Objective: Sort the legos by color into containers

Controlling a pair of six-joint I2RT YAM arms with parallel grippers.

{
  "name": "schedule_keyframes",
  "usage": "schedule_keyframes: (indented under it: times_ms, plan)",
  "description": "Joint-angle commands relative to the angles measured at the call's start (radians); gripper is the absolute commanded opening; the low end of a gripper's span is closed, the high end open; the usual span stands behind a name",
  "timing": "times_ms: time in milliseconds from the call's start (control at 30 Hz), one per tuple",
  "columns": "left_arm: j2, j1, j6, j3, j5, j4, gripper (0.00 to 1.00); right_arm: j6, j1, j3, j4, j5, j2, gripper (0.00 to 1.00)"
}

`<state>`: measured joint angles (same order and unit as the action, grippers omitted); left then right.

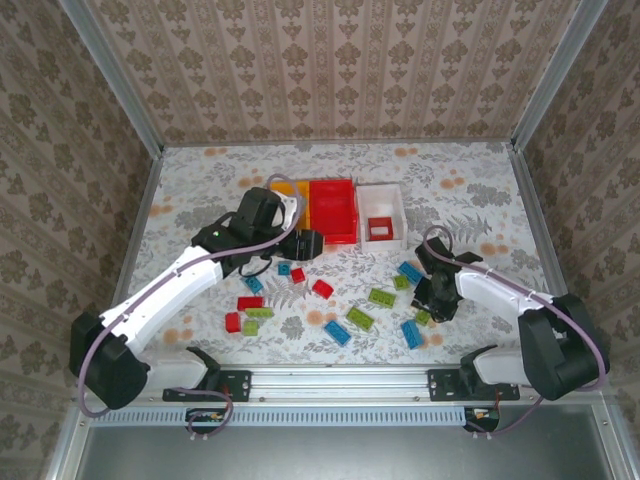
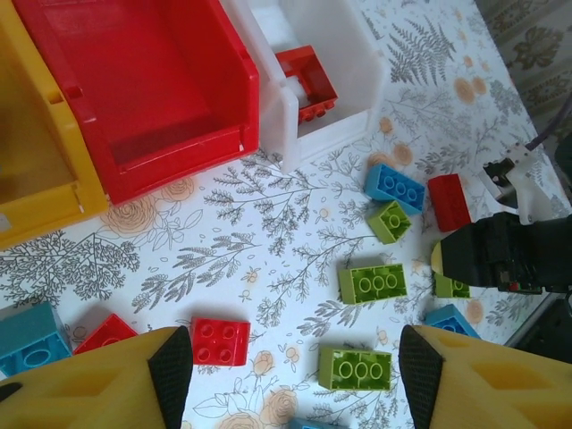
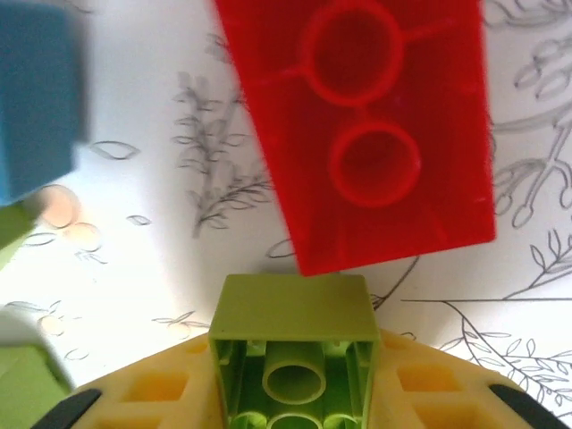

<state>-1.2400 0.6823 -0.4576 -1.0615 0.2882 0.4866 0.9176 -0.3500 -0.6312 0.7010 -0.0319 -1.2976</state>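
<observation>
1. The lime brick (image 3: 290, 313) is pinched between the yellow pads of my right claw (image 3: 290, 402). Its hollow underside faces my wrist camera, and the claw is drawn in narrow around it.
2. Just past it, a red brick (image 3: 357, 134) lies underside-up on the flowered counter (image 3: 134, 268). A blue brick (image 3: 31, 98) sits off to the left.
3. From overhead, my right arm folds out of its base at the near right corner. The forearm runs left and the wrist tips down toward the counter.
4. The loose legos (image 1: 360, 318) in red, blue and lime are scattered across the middle of the counter, between my two claws.
5. My left claw (image 2: 295, 371) is spread wide with nothing between its fingers (image 2: 89, 384). It hangs above the counter, with a small red square brick (image 2: 221, 341) and a lime brick (image 2: 355, 367) near the gap.
6. My left arm stretches diagonally from the near left corner toward the bins, its wrist bent over just in front of them.
7. The yellow bin (image 2: 36, 152), red bin (image 2: 152, 89) and white bin (image 2: 349, 45) stand side by side, touching, at the far side. The white bin holds one red piece (image 2: 308, 80).
</observation>
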Motion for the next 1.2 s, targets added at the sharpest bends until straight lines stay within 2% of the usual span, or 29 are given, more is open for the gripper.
schedule_keyframes:
  times_ms: [0,133,300,500,733,867,933,1033,1167]
  plan:
    - [0.057,0.005,-0.047,0.001,-0.046,0.028,0.64,-0.071,-0.061,-0.103,-0.004,0.118,0.070,0.32]
    - [0.141,0.003,-0.077,0.021,-0.168,0.100,0.63,-0.185,-0.147,-0.242,-0.061,0.174,0.027,0.32]
    - [0.206,-0.010,-0.139,0.063,-0.302,0.183,0.63,-0.305,-0.257,-0.496,-0.157,0.151,-0.224,0.31]
    - [0.219,-0.020,-0.198,0.083,-0.385,0.282,0.63,-0.342,-0.264,-0.819,-0.169,0.111,-0.526,0.30]
    - [0.258,-0.093,-0.287,0.153,-0.372,0.376,0.63,-0.317,-0.258,-1.109,-0.039,0.094,-0.796,0.31]
    - [0.226,-0.209,-0.352,0.223,-0.255,0.374,0.63,-0.325,-0.257,-1.202,0.009,0.087,-0.883,0.38]
    - [0.192,-0.263,-0.377,0.236,-0.218,0.362,0.64,-0.335,-0.256,-1.211,0.005,0.083,-0.887,0.45]
    - [0.150,-0.300,-0.404,0.231,-0.219,0.348,0.66,-0.360,-0.263,-1.211,-0.008,0.090,-0.856,0.54]
    - [0.062,-0.355,-0.429,0.216,-0.212,0.352,0.68,-0.397,-0.281,-1.197,-0.029,0.104,-0.780,0.58]
